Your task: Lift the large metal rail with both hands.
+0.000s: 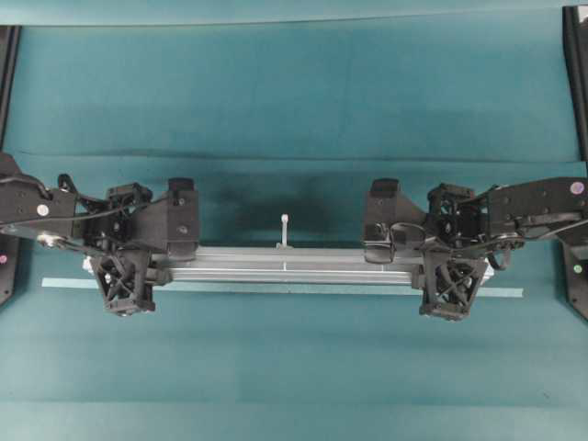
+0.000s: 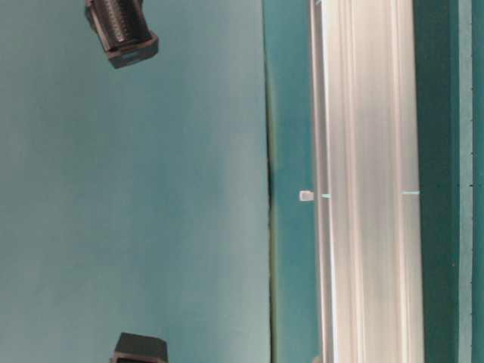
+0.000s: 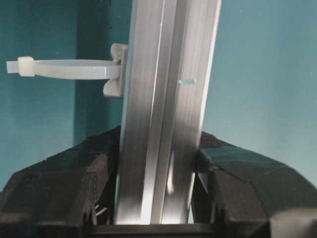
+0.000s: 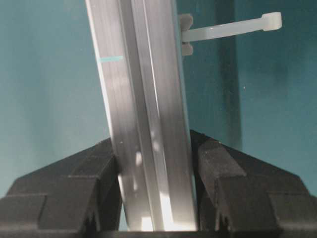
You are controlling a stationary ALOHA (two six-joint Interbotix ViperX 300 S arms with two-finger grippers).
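**Both grippers clamped on the rail, lift in hand**

The large metal rail (image 1: pixel 285 265) lies crosswise over the teal table cover (image 1: pixel 294 92), with the thin pale teal strip (image 1: pixel 276 288) just on its near side, running parallel and sticking out past both ends. The left gripper (image 1: pixel 138 262) holds the rail near its left end and the right gripper (image 1: pixel 441 266) near its right end, so the two grasps sit roughly even about the rail's middle.

In the left wrist view the rail (image 3: pixel 163 124) runs straight up between the black fingers (image 3: pixel 74 183), which press against both its sides; the right wrist view shows the same, fingers (image 4: pixel 233 183) tight on either flank of the rail (image 4: pixel 143 124). Each gripper is closed narrow on the bar, with no gap visible.

A pale cable tie (image 1: pixel 285 230) stands out from the rail's far edge at mid-length, well clear of both grasps. Whether the rail is already off the cover I cannot tell for sure; the shadow behind it suggests it may be slightly raised.

To do the lift well, I judge both arms should rise at one rate, keeping the rail level and the spacing between grippers fixed, so neither grasp twists or drags along the smooth grooved aluminium. The strip should be left lying beside it.
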